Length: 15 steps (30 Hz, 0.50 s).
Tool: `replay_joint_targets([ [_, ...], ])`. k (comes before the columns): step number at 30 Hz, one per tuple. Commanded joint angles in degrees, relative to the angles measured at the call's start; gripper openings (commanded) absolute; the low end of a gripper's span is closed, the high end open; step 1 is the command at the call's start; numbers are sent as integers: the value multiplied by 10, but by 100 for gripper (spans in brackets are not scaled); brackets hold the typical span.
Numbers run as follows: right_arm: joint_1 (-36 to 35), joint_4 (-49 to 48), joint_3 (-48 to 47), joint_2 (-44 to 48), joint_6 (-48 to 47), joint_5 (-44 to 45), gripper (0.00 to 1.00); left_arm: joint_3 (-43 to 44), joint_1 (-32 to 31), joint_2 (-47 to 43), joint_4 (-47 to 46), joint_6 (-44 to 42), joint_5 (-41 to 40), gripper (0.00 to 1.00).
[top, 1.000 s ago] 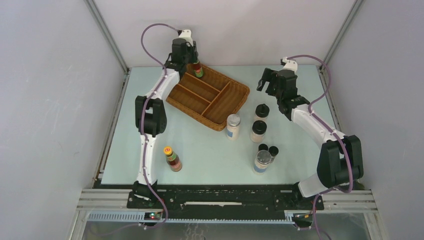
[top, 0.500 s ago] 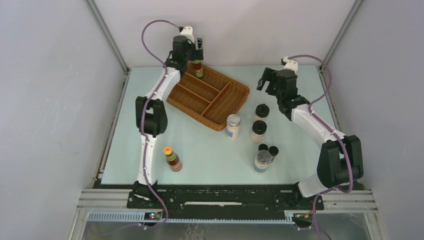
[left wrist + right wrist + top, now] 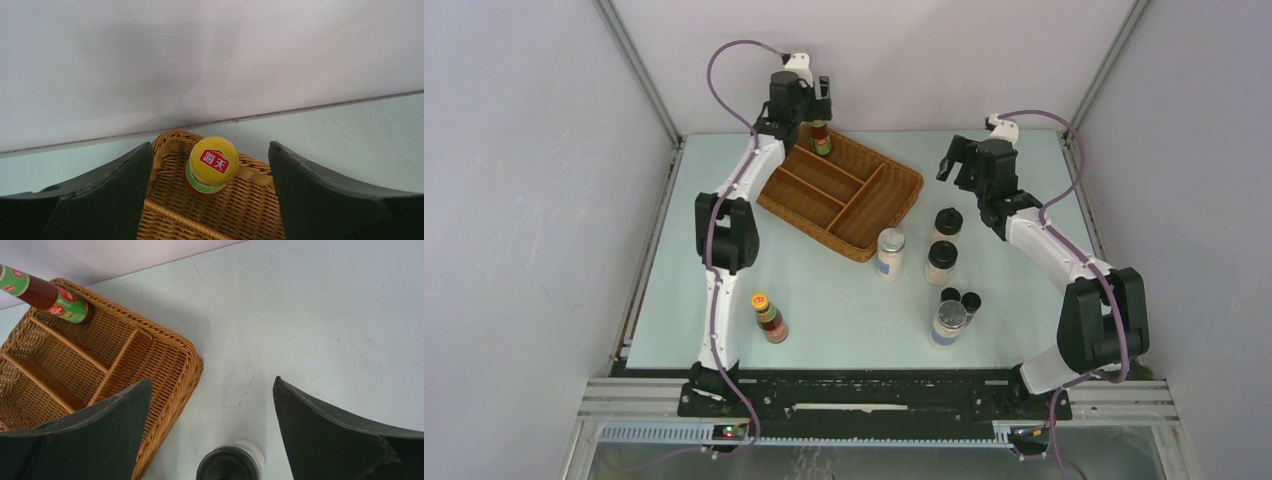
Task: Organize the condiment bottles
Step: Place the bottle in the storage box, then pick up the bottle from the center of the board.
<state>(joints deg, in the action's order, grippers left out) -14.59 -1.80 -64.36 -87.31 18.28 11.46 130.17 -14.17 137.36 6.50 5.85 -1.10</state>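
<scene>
nearest the arm bases, and well apart from the wicker tray [image 3: 894, 221], a slim sauce bottle [image 3: 770, 318] with a yellow cap stood on the table off the tray's near left side, while a silver-lidded jar [image 3: 948, 323] and two dark vials [image 3: 971, 300] stood together off its near right side. closer to the tray, a beige shaker [image 3: 941, 263] and a second jar [image 3: 889, 252] stood by its near corner, the jar just beside the rim, and another shaker [image 3: 947, 223] stood near the tray's right side. the right gripper [image 3: 212, 382] hung over the table just right of the tray, its fingers spread wide with nothing between them and a black cap showing below it in the wrist view. at the tray's far corner the other sauce bottle [image 3: 212, 162] stood upright inside the compartment there, and the left gripper [image 3: 812, 108] was above it, fingers apart on either side of the cap and touching neither side as far as the wrist view showed. the step in hand looked like the release of one bottle into the tray: one of eight was in, seven were outside. the next move likely called for the left arm to lift straight up, clear of the tall bottle without clipping it. either arm could then fetch another; the right one sat nearest the shaker by the tray's right side and would need to drop over its cap and close.
</scene>
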Motion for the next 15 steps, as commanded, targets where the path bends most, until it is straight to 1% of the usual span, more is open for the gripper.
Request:
replay_joint_targets([
  [1, 1, -18, -25, 7, -10, -1, 100, 25, -10, -61, -6, -1, -4, 90],
  [5, -3, 14, -43, 9, -19, -3, 100, 27, -25, -100, 28, -17, -20, 94],
  [8, -10, 40, -49, 18, -33, -3, 100, 14, -31, -136, 48, -8, -26, 95],
  [13, -28, 71, -65, 37, -63, -10, 100, -64, -36, -232, 50, 24, -35, 95],
  [15, -38, 84, -73, 49, -79, -21, 100, -99, -40, -287, 57, 31, -46, 95],
])
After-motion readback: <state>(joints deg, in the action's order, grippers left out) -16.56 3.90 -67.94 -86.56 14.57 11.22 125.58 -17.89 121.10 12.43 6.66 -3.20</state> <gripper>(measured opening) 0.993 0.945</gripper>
